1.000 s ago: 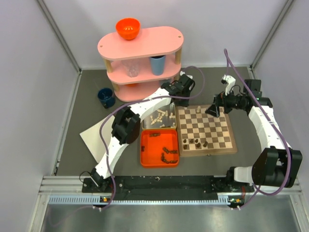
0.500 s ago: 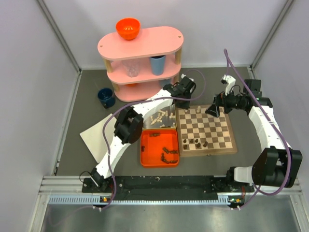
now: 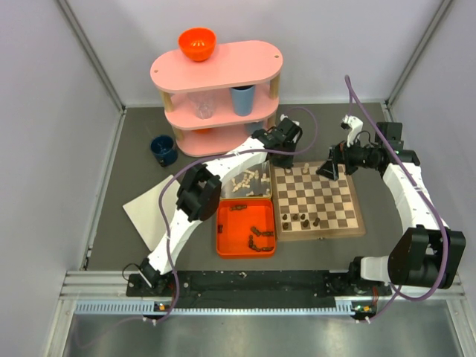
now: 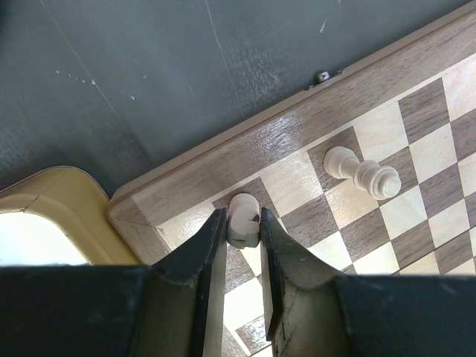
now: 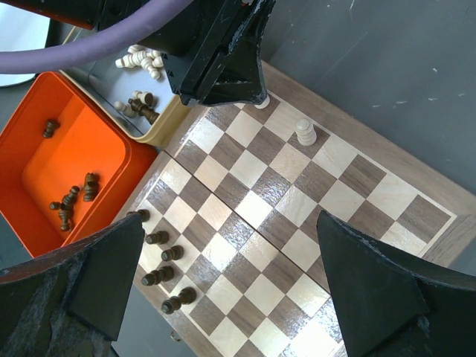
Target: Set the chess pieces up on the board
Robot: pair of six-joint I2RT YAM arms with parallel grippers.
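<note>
- Dark grey table (image 3: 372, 249): carries everything below.
- Pink three-tier oval shelf (image 3: 223, 71): far side, left of centre.
- Square wooden chessboard with brown and cream checkers (image 3: 327, 195): flat on the table, right of centre, just beside tray and tin.
- Orange square plastic tray (image 5: 44, 160): left of the board's near half. Loose dark brown pieces (image 5: 71, 201) lie scattered in it.
- Square silver metal tin (image 5: 104, 78): behind the tray, left of the board's far half. Tumbled cream pieces (image 5: 141, 59) lie inside.
- Right gripper (image 5: 230, 219): jaws spread wide with nothing between them, hovering above the board.
- Left gripper (image 4: 242, 227): fingers clamped on a small cream chess piece (image 4: 242, 212), upright at the far row's second square from the left. Can't tell whether its base touches the wood.
- Row of dark brown pawns (image 5: 157, 238): five, upright, by the board's near edge, left part.
- Lone cream piece (image 5: 305, 132): upright on the far edge row, near the held one but apart.
</note>
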